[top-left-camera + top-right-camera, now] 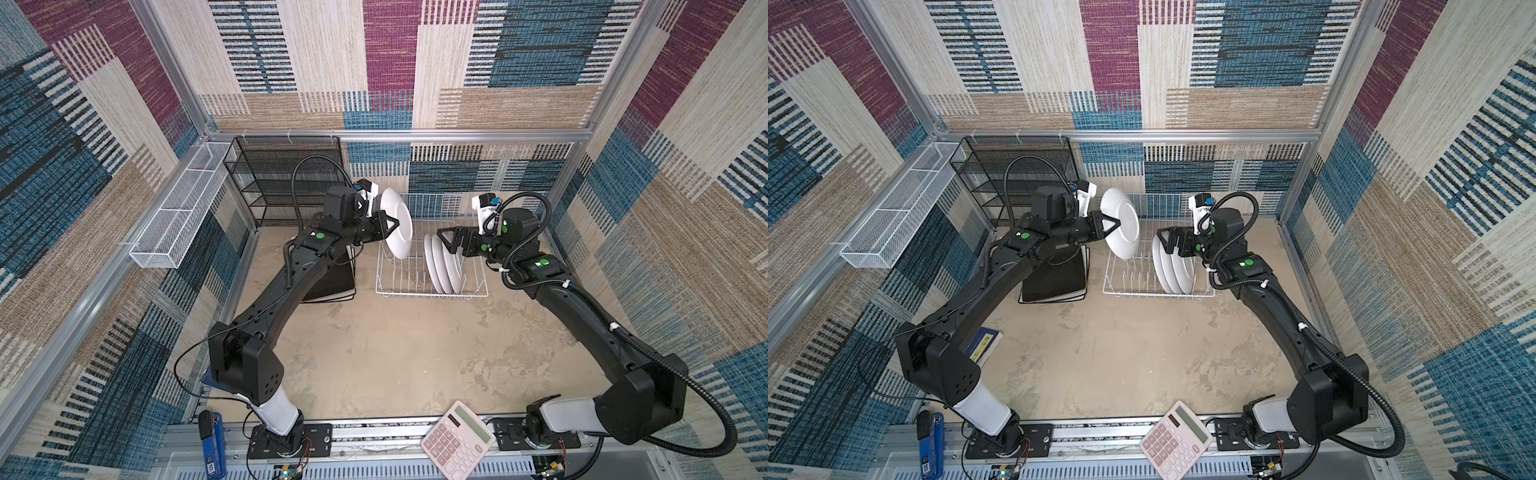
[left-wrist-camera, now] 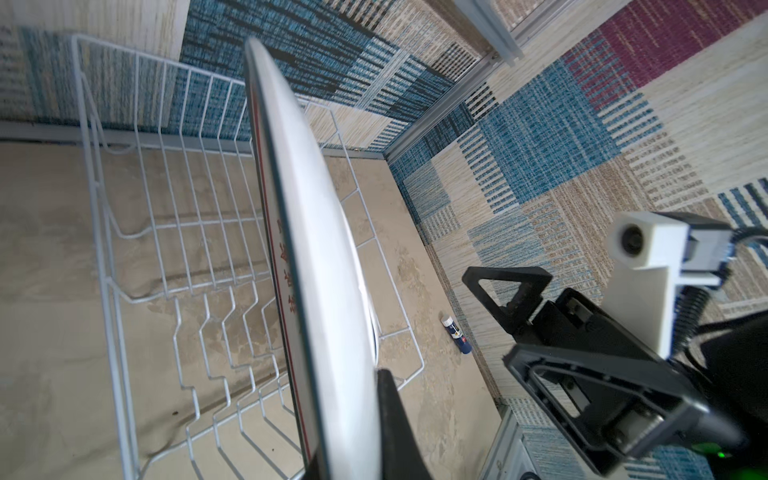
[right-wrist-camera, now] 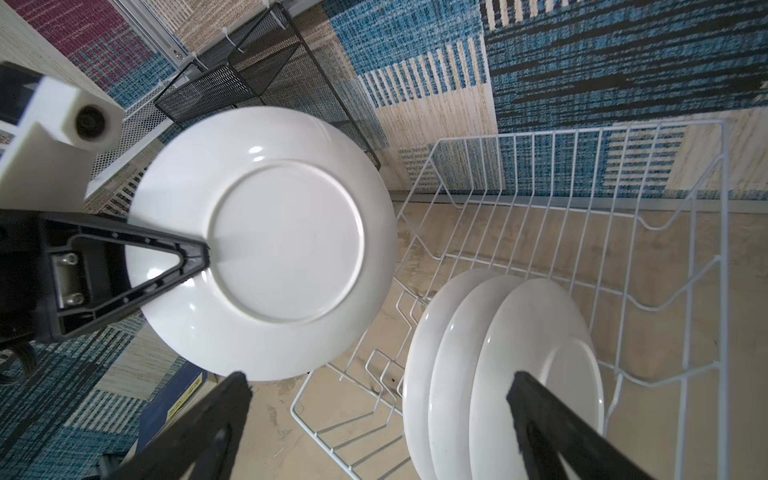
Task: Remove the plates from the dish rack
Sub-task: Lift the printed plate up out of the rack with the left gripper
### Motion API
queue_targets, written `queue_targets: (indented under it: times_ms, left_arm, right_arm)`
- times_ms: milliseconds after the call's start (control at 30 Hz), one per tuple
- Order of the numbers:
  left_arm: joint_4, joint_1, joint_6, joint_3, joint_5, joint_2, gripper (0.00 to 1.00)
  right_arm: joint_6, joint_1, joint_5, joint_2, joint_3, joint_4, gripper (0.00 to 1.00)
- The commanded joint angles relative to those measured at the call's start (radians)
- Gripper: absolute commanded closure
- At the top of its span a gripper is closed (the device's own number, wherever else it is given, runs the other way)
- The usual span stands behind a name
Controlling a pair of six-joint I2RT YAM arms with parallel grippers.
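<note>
My left gripper (image 1: 394, 226) is shut on the rim of a round white plate (image 1: 398, 226), which it holds upright above the left end of the dish rack (image 1: 473, 294). The left wrist view shows this plate (image 2: 320, 249) edge-on, with red print on its face. Three more round white plates (image 1: 444, 266) stand on edge in the rack's right half. My right gripper (image 1: 446, 243) is open just above their top edges. In the right wrist view its spread fingers (image 3: 540, 415) frame these plates (image 3: 498, 374). A black square plate (image 1: 332, 282) lies on a stack left of the rack.
A black mesh shelf (image 1: 286, 178) and a long white mesh basket (image 1: 183, 208) stand at the back left. A calculator (image 1: 457, 440) and a blue tool (image 1: 212, 440) lie at the front rail. A small blue-and-white tube (image 2: 457, 336) lies by the right wall.
</note>
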Motion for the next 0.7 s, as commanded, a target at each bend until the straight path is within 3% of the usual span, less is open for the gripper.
queue_targets:
  times_ms: [0,167,433,667]
  left_arm:
    - [-0.033,-0.003,0.221,0.036,0.045,-0.025,1.00]
    - [-0.051,-0.008,0.426,-0.009,-0.014,-0.098,1.00]
    - [0.077,-0.068,0.796,-0.214,-0.233,-0.258,1.00]
    - [0.145,-0.121,1.045,-0.330,-0.452,-0.337,1.00]
  right_arm:
    - [0.066,-0.015,-0.049,0.016,0.025,0.063,0.01]
    - [0.141,-0.051,-0.130,0.058,0.082,0.083,0.01]
    - [0.302,-0.080,-0.311,0.171,0.243,0.103,0.01]
    - [0.247,-0.079,-0.368,0.253,0.374,0.027,0.01]
